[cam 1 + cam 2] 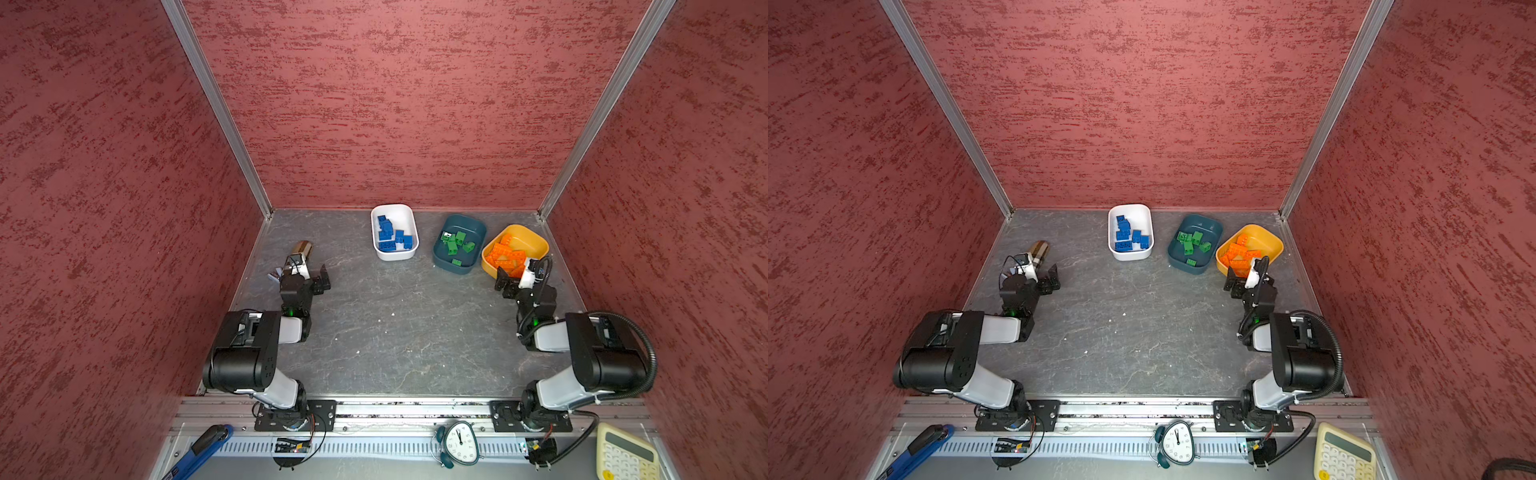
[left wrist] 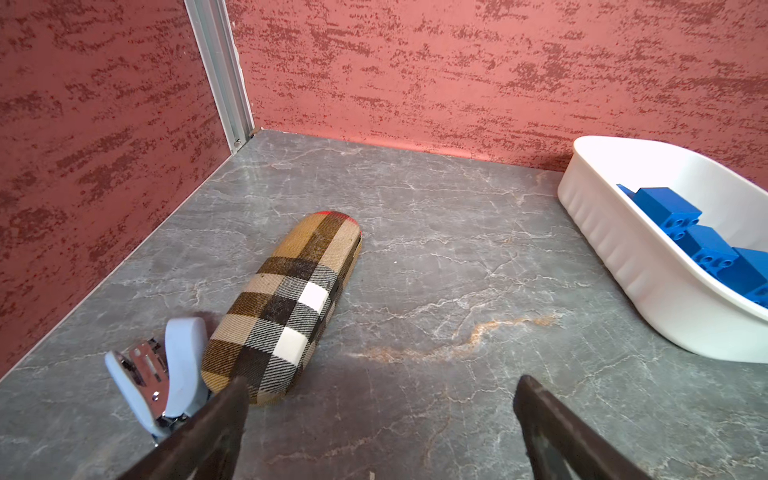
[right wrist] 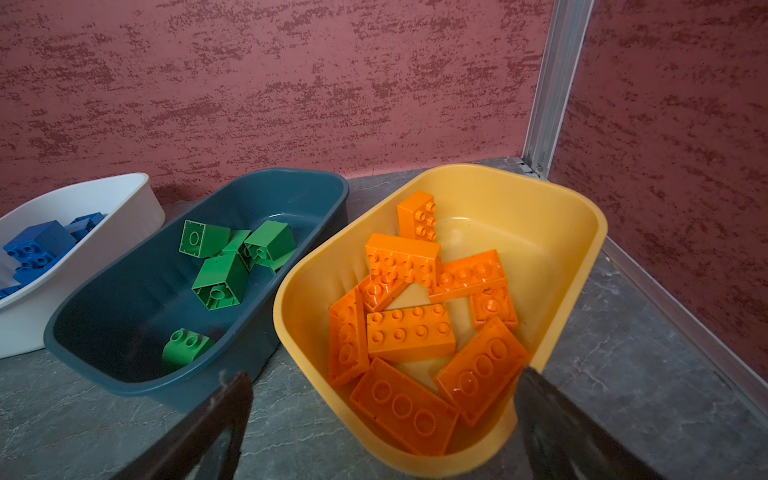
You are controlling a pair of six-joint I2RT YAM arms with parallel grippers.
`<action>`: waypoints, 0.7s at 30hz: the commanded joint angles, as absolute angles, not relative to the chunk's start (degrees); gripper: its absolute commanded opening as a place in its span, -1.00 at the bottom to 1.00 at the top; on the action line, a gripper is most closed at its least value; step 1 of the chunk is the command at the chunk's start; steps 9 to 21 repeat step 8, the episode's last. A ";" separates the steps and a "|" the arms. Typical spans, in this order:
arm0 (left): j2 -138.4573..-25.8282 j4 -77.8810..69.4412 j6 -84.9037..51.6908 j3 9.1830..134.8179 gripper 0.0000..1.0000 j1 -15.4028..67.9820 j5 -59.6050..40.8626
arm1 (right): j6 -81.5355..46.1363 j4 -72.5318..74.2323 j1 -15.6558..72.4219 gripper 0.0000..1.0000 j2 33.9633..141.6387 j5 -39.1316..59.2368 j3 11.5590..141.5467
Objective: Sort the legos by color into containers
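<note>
In both top views the sorting looks finished to me. The glossy blue studded bricks (image 1: 388, 235) lie in the white rounded-rectangular plastic bowl (image 1: 405, 218) at 12 o'clock on the grey marbled tabletop (image 1: 395, 324). The green studded bricks (image 1: 455, 243) sit in the dark teal plastic bowl (image 1: 467, 224) just beside it. The orange studded bricks (image 1: 505, 255) fill the mustard yellow plastic bowl (image 1: 534, 245) toward 1 o'clock. I find no loose brick on the slab. My right gripper (image 1: 517, 274) is the nearer one, at the yellow bowl's near rim. My left gripper (image 1: 307, 272) sits around 10 o'clock, well apart from every bowl.

From the left wrist, the left gripper (image 2: 382, 384) is spread wide over bare tabletop with nothing between its fingers. A woven plaid brown pouch (image 2: 286, 307), oblong and rounded, lies just ahead, with a pale blue stapler (image 2: 185, 353) just beside it. The white bowl's ribbed wall shows off to the side.

From the right wrist, the right gripper (image 3: 382, 376) is likewise released and empty. The yellow bowl is dead ahead at its 12 o'clock, its long axis running away from the jaws. The orange pieces are hard, smooth slabs, some studs-up, some showing hollow undersides. I judge that what remains is to back away toward 6 o'clock without clipping that rim.
</note>
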State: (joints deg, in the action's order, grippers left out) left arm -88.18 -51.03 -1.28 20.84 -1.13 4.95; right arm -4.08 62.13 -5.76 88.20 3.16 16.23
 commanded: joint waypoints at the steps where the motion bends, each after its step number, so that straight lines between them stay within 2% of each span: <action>1: -88.11 -53.24 -1.59 20.77 0.99 -1.28 4.39 | -2.46 63.39 -5.28 0.98 88.32 2.13 17.29; 21: -87.92 -52.78 -1.63 20.94 0.99 -1.30 4.48 | -2.09 63.78 -4.83 0.98 88.06 1.48 16.88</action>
